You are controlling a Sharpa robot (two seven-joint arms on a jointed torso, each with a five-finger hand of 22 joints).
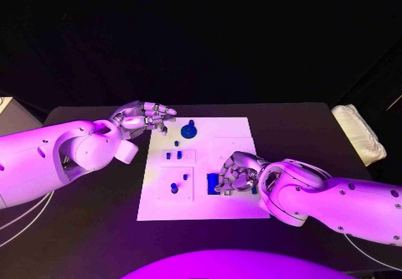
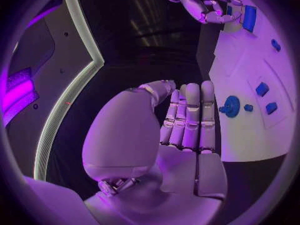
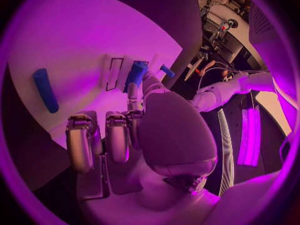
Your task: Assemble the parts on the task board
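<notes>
Right hand (image 1: 237, 176) hovers over the near right part of the task board (image 1: 218, 129), fingers curled beside a blue block (image 1: 212, 183). From the head view it appears to hold nothing, the block resting in its slot next to the thumb; the right wrist view shows a blue piece (image 3: 135, 74) beyond the fingertips. Judged step: moving on from this block, already seated at its place on the board.

Left hand (image 1: 144, 116) hovers at the far left corner of the board, fingers straight and close together, palm bare, holding nothing.

Other parts: a round blue disc with a short stem (image 1: 189, 131) at the far middle of the board; two small blue pegs (image 1: 173, 155) standing in a rectangular recess; two pegs in the recess nearer the robot. A blue cylinder (image 3: 45, 89) lies flat on the board, apart from the right hand.

Board is flat, smooth, matte white, with shallow outlined pockets. Parts look like hard moulded plastic, plain-surfaced.

Next move likely is to pick up the loose blue cylinder.
</notes>
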